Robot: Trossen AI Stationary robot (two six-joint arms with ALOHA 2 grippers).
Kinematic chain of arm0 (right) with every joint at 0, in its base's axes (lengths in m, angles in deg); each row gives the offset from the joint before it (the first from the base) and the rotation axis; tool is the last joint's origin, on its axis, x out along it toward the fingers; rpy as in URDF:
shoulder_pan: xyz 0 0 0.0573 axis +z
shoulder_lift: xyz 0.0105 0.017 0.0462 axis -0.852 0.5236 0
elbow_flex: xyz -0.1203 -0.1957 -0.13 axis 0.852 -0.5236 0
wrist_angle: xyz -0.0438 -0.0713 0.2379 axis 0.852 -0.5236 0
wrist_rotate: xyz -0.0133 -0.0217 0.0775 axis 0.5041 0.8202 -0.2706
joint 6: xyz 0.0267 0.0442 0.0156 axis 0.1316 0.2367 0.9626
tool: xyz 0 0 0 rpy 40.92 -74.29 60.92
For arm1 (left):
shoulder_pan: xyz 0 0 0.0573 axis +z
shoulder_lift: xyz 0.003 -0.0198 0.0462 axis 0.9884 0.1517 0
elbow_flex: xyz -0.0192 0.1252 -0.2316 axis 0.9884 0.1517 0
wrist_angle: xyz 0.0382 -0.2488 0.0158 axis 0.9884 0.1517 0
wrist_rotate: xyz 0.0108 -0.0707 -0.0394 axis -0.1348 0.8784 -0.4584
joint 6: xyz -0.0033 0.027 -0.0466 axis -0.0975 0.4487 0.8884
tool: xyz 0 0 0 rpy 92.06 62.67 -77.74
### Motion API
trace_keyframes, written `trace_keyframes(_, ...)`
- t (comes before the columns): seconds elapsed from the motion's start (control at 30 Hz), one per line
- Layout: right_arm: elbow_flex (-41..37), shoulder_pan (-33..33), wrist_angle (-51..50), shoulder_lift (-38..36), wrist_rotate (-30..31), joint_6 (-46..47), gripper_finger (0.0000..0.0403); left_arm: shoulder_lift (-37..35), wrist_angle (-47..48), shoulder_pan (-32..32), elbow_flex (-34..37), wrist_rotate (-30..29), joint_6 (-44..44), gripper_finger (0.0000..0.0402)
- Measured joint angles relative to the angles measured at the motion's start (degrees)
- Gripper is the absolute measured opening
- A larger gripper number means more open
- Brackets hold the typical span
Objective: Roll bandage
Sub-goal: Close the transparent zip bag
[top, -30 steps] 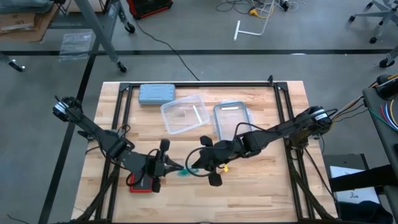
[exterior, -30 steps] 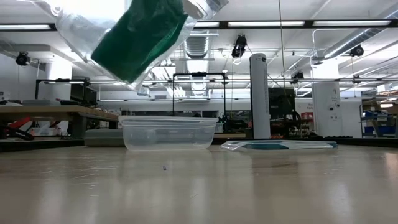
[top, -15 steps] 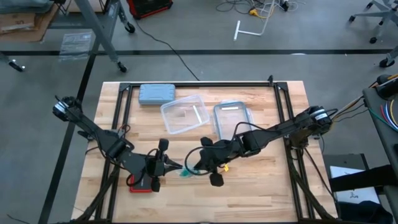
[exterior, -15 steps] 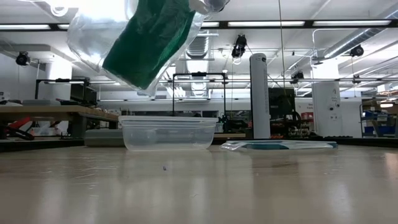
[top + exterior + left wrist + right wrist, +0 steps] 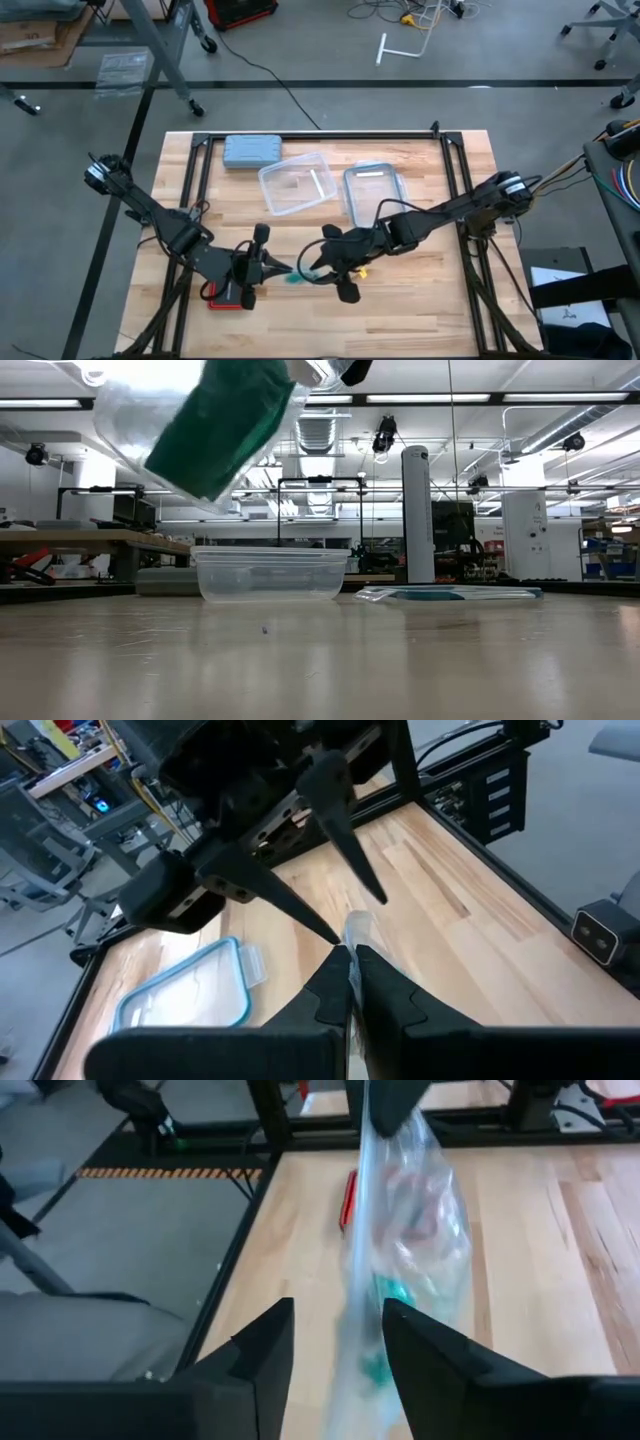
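Note:
The teal-green bandage (image 5: 392, 1294) lies bunched inside a clear plastic bag (image 5: 190, 420) that hangs above the table's near middle. In the high view the bandage (image 5: 297, 276) shows between the two grippers. My left gripper (image 5: 268, 264) is shut on the bag. My right gripper (image 5: 318, 266) faces it from the table's right, open, with one finger (image 5: 262, 1348) on each side of the bag. My left gripper pinches the bag's thin top edge (image 5: 354, 932) between its two fingers (image 5: 330, 982). It comes at the bag about level from the table's left. The bag hangs lifted clear of the table, with the bandage inside it. My right gripper: whether its fingertips touch the bag, I cannot tell.
A grey-blue case (image 5: 250, 150) lies at the far left. A clear tub (image 5: 295, 182) and its blue-rimmed lid (image 5: 372, 190) sit behind the grippers. A red object (image 5: 226, 296) lies under the left gripper and a small yellow piece (image 5: 360, 270) under the right arm.
The bag with the bandage has swayed slightly to one side and back in the low view. Both grippers have kept their places.

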Motion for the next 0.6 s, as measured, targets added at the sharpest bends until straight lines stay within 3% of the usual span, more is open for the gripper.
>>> trace_keyframes(0.23, 0.00, -0.04, 3.06, 1.50, 0.26, 0.57, 0.0146, 0.00, -0.61, 0.02, -0.01, -0.20, -0.32, 0.0000)
trace_keyframes(0.33, 0.00, -0.16, 3.20, 1.52, 0.21, 0.63, 0.0105, 0.02, -0.63, 0.02, -0.01, -0.28, -0.35, 0.0000)
trace_keyframes(0.47, 0.50, -0.44, 2.55, 1.47, -0.13, 0.62, 0.0017, 0.04, 0.03, 0.02, -0.01, -3.70, -0.31, 0.0000)
trace_keyframes(0.6, 1.55, -0.50, -0.10, 1.40, 0.15, 0.32, 0.0010, 0.09, 1.71, 0.09, -0.03, -6.04, 1.18, 0.0000)
